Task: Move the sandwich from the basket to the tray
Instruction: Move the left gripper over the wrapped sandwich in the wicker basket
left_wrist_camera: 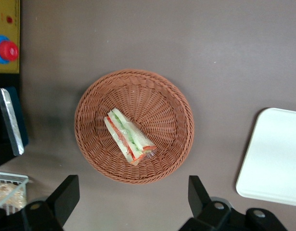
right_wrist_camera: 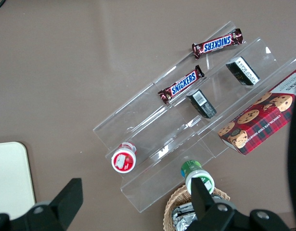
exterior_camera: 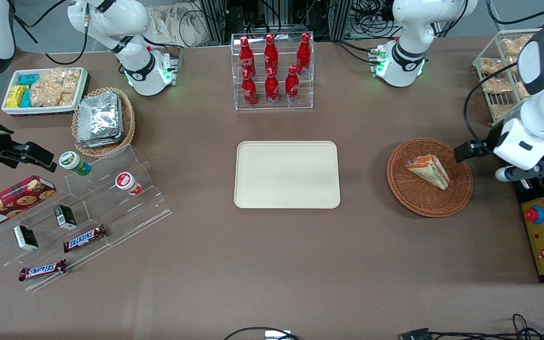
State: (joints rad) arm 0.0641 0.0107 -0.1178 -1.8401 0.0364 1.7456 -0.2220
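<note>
Sandwich [left_wrist_camera: 128,135] lies in the basket [left_wrist_camera: 173,103], hand [left_wrist_camera: 133,195] wide open above, holding nothing.
The fingers [left_wrist_camera: 65,193] are cut off at the edge; the tray [exterior_camera: 287,174] lies apart on the table [exterior_camera: 272,264].

A small triangular white-bread sandwich [exterior_camera: 428,171] in clear wrap is lying on its side in the round reddish-brown wicker basket [exterior_camera: 413,198] under my wrist. The flat rectangular cream plastic tray [exterior_camera: 287,174] is sitting bare, well apart, toward the parked arm.
</note>
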